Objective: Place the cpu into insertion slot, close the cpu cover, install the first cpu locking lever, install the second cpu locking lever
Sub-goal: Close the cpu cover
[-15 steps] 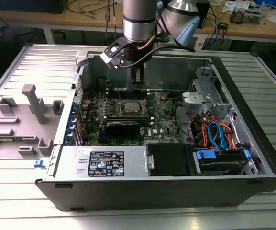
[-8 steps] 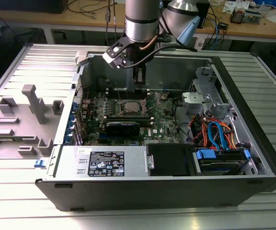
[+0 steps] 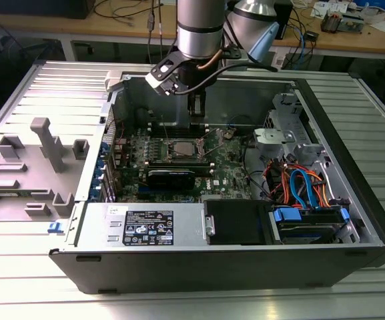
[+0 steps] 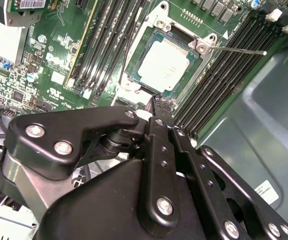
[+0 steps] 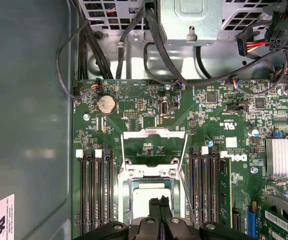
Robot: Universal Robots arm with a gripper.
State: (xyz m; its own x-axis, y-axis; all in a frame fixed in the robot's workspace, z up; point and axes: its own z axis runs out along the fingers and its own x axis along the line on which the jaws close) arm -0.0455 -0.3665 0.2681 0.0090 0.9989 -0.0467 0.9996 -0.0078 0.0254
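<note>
Second wrist view: I see cpu (image 4: 164,64) seated flat in insertion slot (image 4: 152,36), silver top exposed. Gripper (image 4: 158,104) closed, holding nothing, tips hovering at slot edge. Locking lever (image 4: 238,50) sticks out sideways. First wrist view: cpu cover (image 5: 153,133) flipped back, open.

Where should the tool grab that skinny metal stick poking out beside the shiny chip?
Probably near the free tip of the locking lever, pinching across the thin rod from above. That end juts out over the memory slots, clear of the cpu.
</note>
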